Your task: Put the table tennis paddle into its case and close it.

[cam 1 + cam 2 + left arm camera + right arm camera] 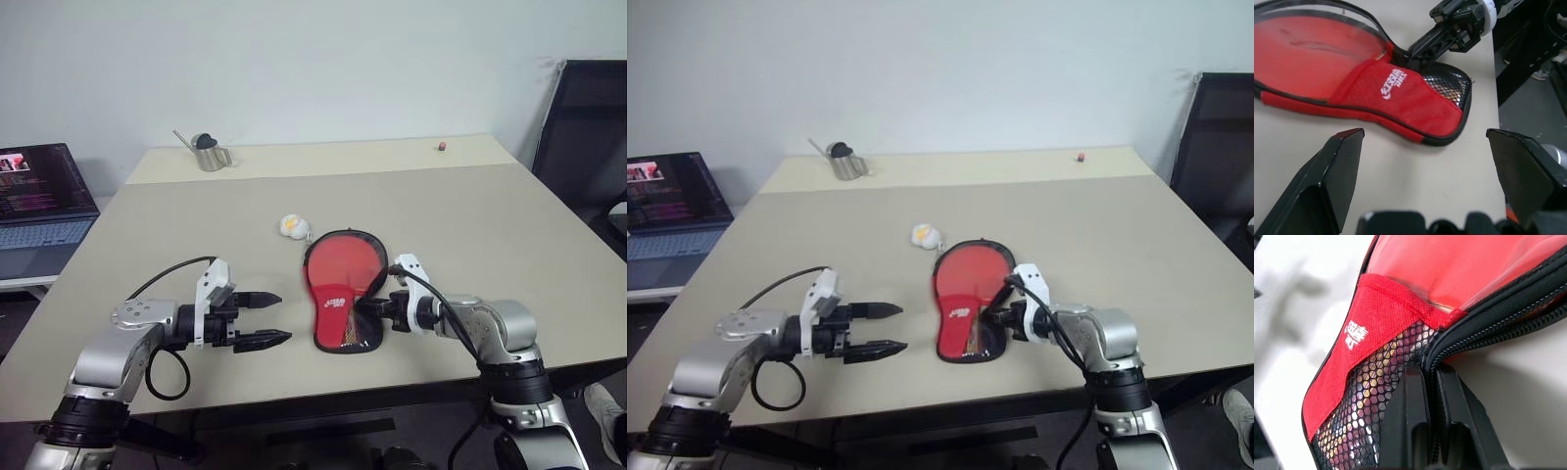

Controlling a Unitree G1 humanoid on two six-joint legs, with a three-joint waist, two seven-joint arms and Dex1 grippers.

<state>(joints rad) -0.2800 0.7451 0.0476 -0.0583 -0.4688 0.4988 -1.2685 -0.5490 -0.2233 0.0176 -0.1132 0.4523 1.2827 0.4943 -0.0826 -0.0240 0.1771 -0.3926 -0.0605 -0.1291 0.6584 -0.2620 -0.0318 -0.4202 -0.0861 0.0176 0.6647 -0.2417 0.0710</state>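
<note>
Head view: the case (340, 292) lay flat near the table's (490, 225) front edge, the table tennis paddle (338, 262) inside it, its red face showing through the clear cover. The left gripper (263, 320) hung released just left of the case, bare tabletop between them. The right gripper (372, 309) was clenched on the case's zip edge.

Left wrist view: spread fingers (1337, 171) framed the red logo panel (1400, 95).

Right wrist view: shut fingers (1415, 426) pinched the zip (1488, 318) beside the mesh (1371, 396)
</note>
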